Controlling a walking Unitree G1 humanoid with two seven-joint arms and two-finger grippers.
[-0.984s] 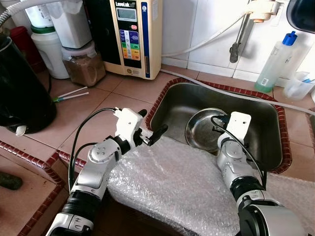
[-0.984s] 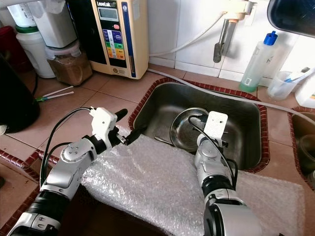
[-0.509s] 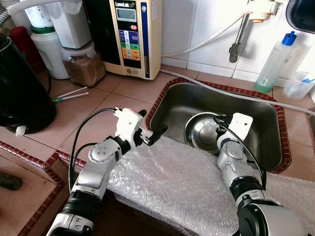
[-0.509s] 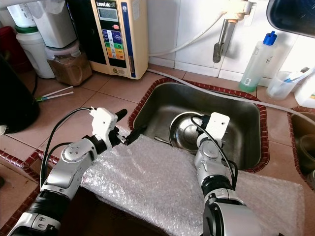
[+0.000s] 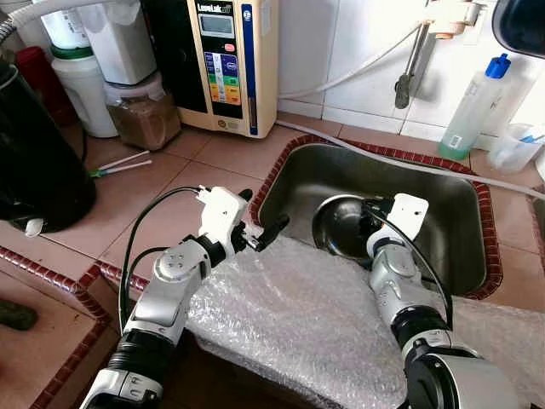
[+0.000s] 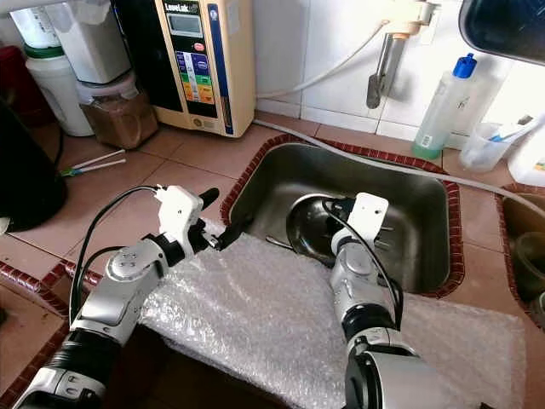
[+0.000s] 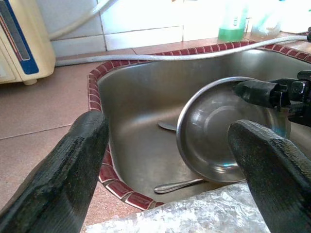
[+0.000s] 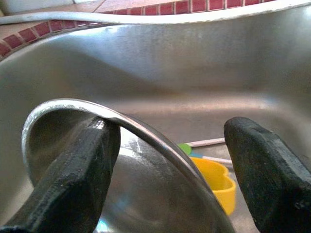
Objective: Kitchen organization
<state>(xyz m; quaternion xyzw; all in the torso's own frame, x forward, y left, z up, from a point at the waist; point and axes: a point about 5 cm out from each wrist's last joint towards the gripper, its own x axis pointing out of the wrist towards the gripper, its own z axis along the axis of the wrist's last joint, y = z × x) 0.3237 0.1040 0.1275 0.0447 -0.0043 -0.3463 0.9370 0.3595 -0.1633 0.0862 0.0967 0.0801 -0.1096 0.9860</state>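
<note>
Nearest the robot a sheet of bubble wrap (image 5: 298, 324) lies over the front edge of the counter (image 5: 170, 179), reaching up to the sink (image 5: 460, 213). The left gripper (image 5: 260, 234) hovers at the wrap's far corner, just beside the sink's near rim, its jaws spread wide and holding nothing. Past the wrap, the right gripper (image 8: 170, 145) is down in the sink with its jaws spread and one finger (image 8: 73, 170) hooked inside the rim of a steel bowl (image 5: 341, 226), the other outside; the bowl is tipped up on edge against the sink floor, not pinched firmly as far as can be seen. A spoon (image 7: 180, 184) lies on the sink bottom near the bowl, and a yellow item (image 8: 214, 182) sits behind it. Farther back stand a water ionizer (image 5: 226, 64), jars (image 5: 140, 111) and a soap bottle (image 5: 477, 106) against the tiled wall. Judging by this, the tidying is at an early stage: the bowl is only being levered up, and the cutlery remains in the sink.
</note>
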